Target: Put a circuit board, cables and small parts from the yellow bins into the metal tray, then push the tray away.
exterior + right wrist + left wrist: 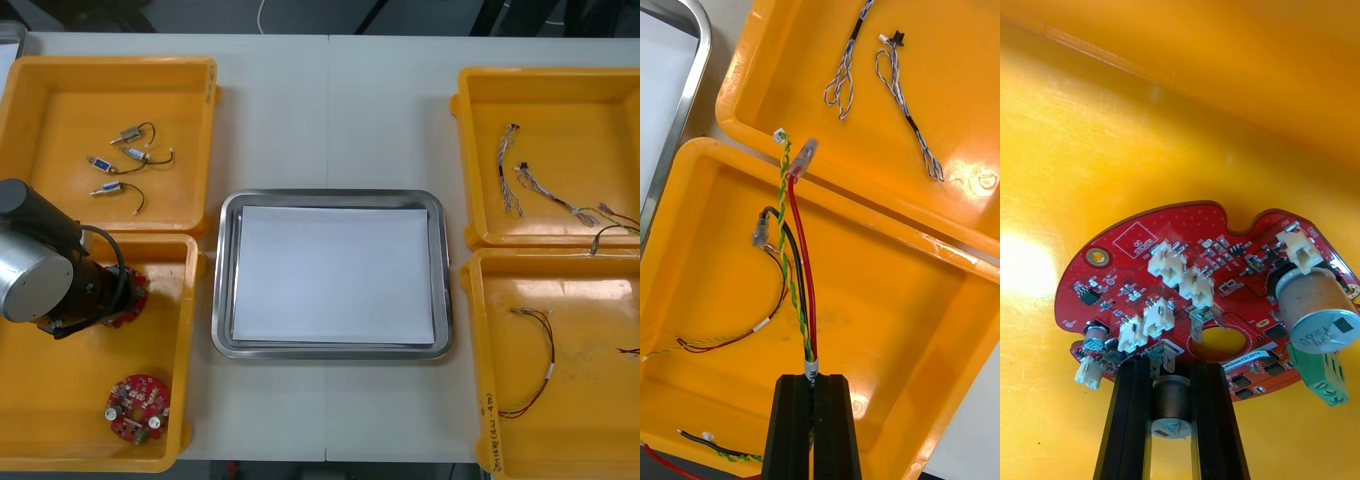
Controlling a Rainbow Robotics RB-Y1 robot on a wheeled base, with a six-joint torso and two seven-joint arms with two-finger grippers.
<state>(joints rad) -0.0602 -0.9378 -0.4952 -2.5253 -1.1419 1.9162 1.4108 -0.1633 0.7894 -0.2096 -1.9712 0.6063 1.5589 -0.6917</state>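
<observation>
Left closing, right clamped, left pincer [1172,364] on red circuit board [1196,279], right pincer [814,381] on cable [806,330]

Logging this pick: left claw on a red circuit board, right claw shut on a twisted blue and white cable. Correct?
No. The right wrist view shows the right claw shut on a red, black and yellow-green cable bundle; the blue and white cables lie in the next bin. The left claw is on a red circuit board.
</observation>
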